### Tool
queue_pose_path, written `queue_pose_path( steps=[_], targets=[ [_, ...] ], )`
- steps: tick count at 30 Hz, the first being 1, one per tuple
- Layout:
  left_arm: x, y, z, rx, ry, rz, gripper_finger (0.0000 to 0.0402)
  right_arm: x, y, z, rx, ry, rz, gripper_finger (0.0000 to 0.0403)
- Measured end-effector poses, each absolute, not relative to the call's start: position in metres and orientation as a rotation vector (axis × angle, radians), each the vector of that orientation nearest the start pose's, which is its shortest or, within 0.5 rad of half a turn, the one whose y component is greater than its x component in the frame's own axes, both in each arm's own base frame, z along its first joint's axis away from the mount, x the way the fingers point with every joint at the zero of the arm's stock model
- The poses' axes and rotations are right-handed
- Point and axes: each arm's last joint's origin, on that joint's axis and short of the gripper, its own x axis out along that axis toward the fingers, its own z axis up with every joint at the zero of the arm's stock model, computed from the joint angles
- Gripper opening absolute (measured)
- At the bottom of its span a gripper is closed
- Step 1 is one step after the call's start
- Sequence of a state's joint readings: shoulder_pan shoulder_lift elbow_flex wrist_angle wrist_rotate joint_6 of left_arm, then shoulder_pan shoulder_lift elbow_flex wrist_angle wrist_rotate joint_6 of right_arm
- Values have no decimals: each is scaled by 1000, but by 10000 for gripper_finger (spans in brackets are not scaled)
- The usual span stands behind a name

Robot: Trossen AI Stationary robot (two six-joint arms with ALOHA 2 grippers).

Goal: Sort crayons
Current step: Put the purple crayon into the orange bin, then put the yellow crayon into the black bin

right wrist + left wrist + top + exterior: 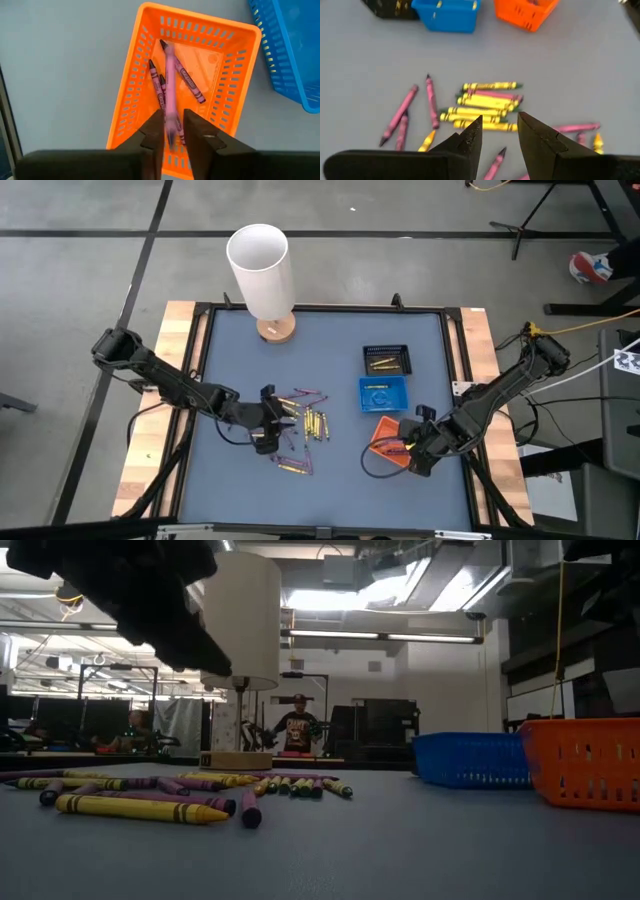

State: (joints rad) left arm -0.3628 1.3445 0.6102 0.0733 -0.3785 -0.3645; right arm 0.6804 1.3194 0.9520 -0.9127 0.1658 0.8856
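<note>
I see the blue-grey table [230, 380] in a workshop with people beyond. My right gripper [173, 131] has just let go of a purple crayon [170, 85] over the orange tray [131, 85]; my left gripper [499, 134] hangs part-open, empty, above the loose crayons [480, 102].

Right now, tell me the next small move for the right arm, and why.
Probably keep opening the jaws. The right gripper is opening and has just let go of a purple crayon directly over the orange tray, where other purple crayons already lie, so letting go should drop it in with its own colour.
</note>
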Motion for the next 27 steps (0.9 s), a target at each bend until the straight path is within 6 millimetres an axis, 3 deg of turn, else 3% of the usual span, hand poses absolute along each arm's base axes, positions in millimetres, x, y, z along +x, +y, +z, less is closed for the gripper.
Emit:
queue_pose_path(
  steps=[7,18,27],
  targets=[
    [244,-68,178,-50,667,172,108,183,142,235,237,1241,-105,110],
    [245,-50,171,83,777,55,108,183,142,235,235,1242,-104,113],
    [251,-40,151,78,889,50,108,183,142,235,233,1244,-105,113]
  ],
)
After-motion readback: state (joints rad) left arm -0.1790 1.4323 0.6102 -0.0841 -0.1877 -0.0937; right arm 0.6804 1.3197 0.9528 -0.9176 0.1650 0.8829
